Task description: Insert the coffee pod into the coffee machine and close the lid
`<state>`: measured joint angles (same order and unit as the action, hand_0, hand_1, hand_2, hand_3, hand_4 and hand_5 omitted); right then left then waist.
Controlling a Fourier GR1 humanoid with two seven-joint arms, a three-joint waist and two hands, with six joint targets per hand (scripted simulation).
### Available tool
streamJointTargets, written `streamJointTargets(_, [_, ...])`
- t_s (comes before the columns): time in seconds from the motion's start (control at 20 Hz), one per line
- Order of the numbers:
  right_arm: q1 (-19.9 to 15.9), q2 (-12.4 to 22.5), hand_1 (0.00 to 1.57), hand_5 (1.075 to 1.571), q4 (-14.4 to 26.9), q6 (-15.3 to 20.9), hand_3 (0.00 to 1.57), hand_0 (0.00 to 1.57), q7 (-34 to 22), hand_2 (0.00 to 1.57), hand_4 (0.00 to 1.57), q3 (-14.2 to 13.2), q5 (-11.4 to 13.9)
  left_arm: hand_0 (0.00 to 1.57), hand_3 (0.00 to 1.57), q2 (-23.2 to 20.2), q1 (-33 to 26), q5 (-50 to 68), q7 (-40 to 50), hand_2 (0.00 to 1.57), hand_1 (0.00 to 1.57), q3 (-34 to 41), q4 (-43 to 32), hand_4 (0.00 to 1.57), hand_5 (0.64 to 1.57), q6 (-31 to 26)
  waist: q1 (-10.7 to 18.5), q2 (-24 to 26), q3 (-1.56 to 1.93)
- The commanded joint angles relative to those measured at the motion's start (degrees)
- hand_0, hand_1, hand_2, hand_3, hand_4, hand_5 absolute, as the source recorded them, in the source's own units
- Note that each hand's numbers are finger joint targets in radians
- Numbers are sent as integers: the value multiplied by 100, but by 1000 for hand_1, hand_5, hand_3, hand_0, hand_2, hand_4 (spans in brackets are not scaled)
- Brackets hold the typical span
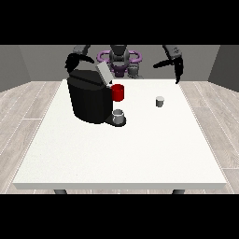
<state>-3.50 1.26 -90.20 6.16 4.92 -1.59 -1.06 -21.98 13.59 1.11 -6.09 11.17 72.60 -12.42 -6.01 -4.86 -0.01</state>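
From the front view, the black coffee machine [88, 99] is seen on the white worktop [121, 154], its grey lid [103, 73] tilted up. A grey cup [119, 116] is parked at its base, a red part [118, 92] showing just above. The small coffee pod [160, 101] is left standing alone, well apart, towards the view's right. The hand at the view's right [178, 70] is held above the far edge, nothing held, fingers hanging down. The hand at the view's left [71, 61] is raised behind the machine; its fingers cannot be made out.

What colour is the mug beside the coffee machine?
Grey; the mug shows best in the front view, right of the black coffee machine.
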Motion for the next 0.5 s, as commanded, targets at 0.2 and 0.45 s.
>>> streamJointTargets(0.2, [-328, 187, 0, 1571, 210, -185, 0, 0, -31, 0, 340, -70, -126, 0, 0, -23, 691, -406, -57, 0, 0, -25, -1172, 0, 1571, 108, -159, -377, 0])
streamJointTargets(0.45, [-505, 62, 0, 1571, 218, -5, 0, 0, -7, 0, 397, -41, -43, 0, 0, -377, 1112, -581, -253, 0, 0, 189, -1958, 0, 1571, 136, -263, -768, -1])
